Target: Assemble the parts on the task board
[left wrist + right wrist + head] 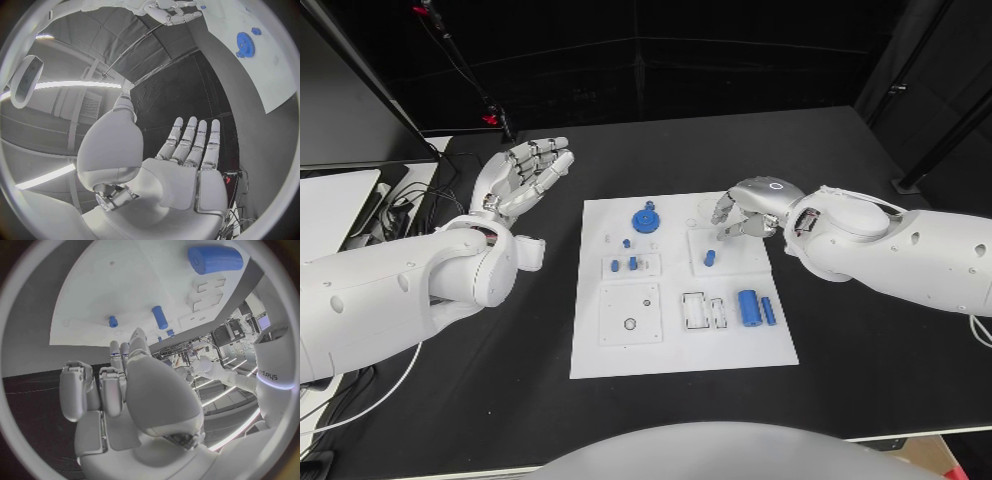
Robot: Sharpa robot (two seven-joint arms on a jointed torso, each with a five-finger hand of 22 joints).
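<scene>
The small blue peg [710,258] lies on the upper right panel of the white task board [733,355], its long axis running roughly toward and away from the robot. It sits just below the fingertips of the right hand [746,212], which hangs over that panel with fingers curled downward and nothing visibly held; whether a fingertip touches the board cannot be told. The right hand is clearly the nearer one. In the right wrist view the peg [160,317] lies just beyond the fingers [134,347].

Further out, a blue gear [646,219] sits toward the board's far edge, and two blue cylinders [756,307] lie side by side lower right. The left hand [519,182] is raised off the board's left side, empty, palm open, fingers spread.

The right hand's palm covers part of the panel beneath it.
</scene>
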